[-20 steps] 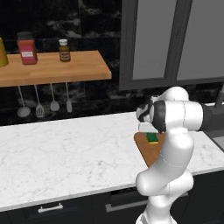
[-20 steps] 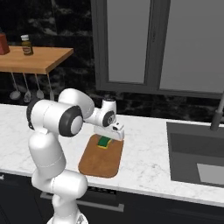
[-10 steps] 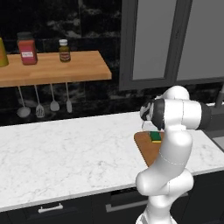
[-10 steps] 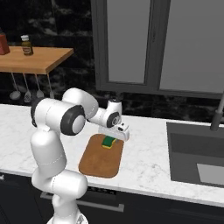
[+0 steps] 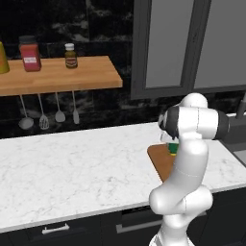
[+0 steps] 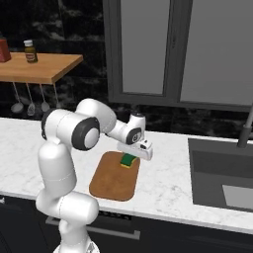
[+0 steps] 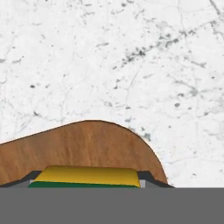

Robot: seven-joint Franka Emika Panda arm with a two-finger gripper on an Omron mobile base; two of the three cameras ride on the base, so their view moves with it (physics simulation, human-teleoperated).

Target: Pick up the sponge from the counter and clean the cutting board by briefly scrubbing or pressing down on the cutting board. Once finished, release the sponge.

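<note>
Sponge: you see the sponge (image 6: 128, 160) on the far end of the board (image 6: 114, 177), green layer over yellow foam; in the hand view (image 7: 87, 176) it sits between the two dark tips, yellow side facing the camera.
Gripper: your gripper (image 6: 132, 157) is down over the sponge, its fingers set wide apart on the sponge's two sides.
Board: flat on the counter (image 6: 168, 183), long side running away from you; its near rounded edge lies close to the counter's front edge. In the hand view a rounded corner (image 7: 87, 146) curves just past the sponge, with bare marble beyond it.
Counter room: in the left base view you have a broad bare stretch of counter (image 5: 72, 168) to the left of the board (image 5: 161, 160); in the right base view a narrower strip lies between the board and the sink (image 6: 222, 178).
Sink: dark basin sunk in the counter on the right, a pale patch on its floor, a faucet (image 6: 245, 131) at its back.
Shelf: wooden shelf (image 5: 62, 77) on the wall to the left, well above the counter, bearing a red jar (image 5: 30, 54) and a small brown bottle (image 5: 71, 55); utensils (image 5: 48, 113) hang beneath it.
</note>
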